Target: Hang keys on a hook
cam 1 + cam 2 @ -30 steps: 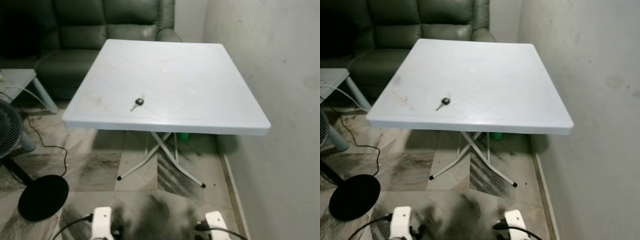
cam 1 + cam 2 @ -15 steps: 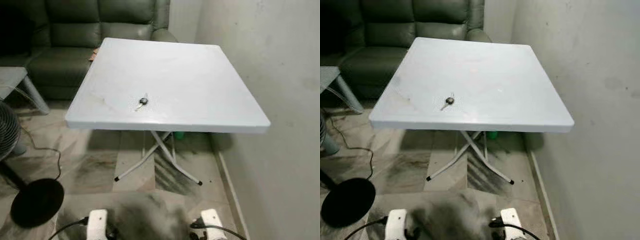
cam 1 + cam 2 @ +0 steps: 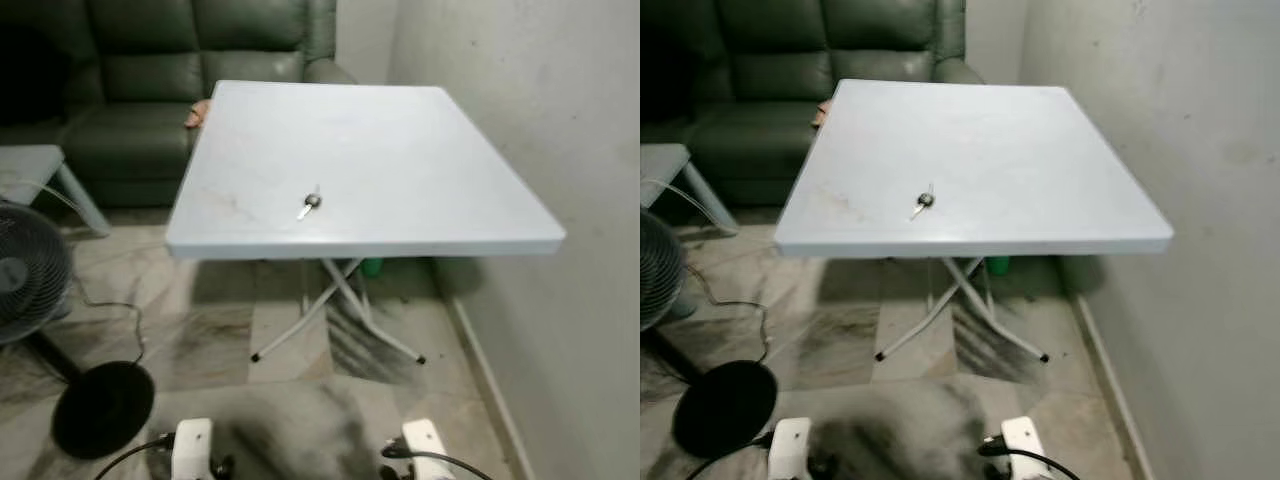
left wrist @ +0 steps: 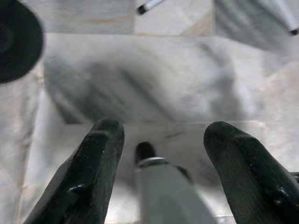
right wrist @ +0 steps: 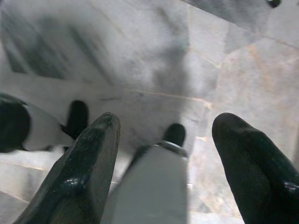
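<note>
Keys (image 3: 310,205) on white table (image 3: 420,190) nr front edge. Left tool (image 4: 161,149) & right tool (image 5: 163,154) spread wide, empty, over floor.

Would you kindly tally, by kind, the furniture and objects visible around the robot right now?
Tables: 2, the white folding table and a grey side table
Sofas: 1, dark green
Fans: 1, standing fan
Key sets: 1, keys near the white table's front edge
Total: 5
</note>
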Available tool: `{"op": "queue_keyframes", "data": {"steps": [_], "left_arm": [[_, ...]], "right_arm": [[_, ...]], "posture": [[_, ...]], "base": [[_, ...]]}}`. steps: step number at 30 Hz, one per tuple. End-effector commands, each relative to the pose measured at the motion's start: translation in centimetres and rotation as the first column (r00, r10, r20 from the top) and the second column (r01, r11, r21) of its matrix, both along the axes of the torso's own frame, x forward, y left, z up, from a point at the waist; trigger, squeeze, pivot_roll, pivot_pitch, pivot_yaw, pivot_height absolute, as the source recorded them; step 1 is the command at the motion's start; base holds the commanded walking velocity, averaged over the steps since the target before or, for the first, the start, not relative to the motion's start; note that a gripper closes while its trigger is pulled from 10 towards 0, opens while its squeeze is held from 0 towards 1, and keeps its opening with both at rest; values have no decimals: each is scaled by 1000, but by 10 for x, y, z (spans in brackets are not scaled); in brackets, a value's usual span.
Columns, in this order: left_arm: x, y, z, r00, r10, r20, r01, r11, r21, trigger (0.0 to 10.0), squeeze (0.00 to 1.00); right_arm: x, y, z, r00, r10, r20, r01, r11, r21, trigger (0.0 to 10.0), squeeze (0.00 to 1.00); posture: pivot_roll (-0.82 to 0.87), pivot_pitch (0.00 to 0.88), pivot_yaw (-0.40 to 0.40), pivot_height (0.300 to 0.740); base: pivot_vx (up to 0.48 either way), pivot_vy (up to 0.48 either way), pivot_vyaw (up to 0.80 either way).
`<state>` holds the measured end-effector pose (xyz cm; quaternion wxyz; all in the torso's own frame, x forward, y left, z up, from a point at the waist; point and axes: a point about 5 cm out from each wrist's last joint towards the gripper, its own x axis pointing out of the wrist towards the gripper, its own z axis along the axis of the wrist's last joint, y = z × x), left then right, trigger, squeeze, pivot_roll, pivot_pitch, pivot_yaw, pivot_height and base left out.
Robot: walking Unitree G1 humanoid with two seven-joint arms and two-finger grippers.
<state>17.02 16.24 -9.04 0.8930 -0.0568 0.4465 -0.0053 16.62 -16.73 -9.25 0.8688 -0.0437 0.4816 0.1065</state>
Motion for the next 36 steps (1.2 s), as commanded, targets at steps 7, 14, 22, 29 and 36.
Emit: {"op": "queue_keyframes", "data": {"steps": [7,14,22,29,36], "left_arm": [[-5,8,-2,1000,6,-20,-6,1000,18,10000,0],[-6,9,-2,1000,20,-24,-20,1000,23,10000,0],[-5,10,-1,1000,15,-9,-15,999,35,10000,0],[9,18,8,995,20,98,-25,998,54,10000,0],[33,33,27,960,47,276,-71,994,78,10000,0]], "right_arm": [[4,6,1,1000,-5,11,5,1000,15,10000,0],[4,5,1,1000,-5,9,5,1000,13,10000,0],[4,6,1,1000,8,15,-8,1000,7,10000,0],[17,6,9,996,22,90,-25,999,33,10000,0],[44,12,27,969,52,242,-78,992,97,10000,1000]], "posture": [[-75,0,-8,740],[-73,0,-11,740],[-77,0,-9,740],[-75,0,-14,740],[-76,0,-16,740]], "base": [[0,420,0],[0,120,0],[0,0,0],[0,0,0],[0,0,0]]}}
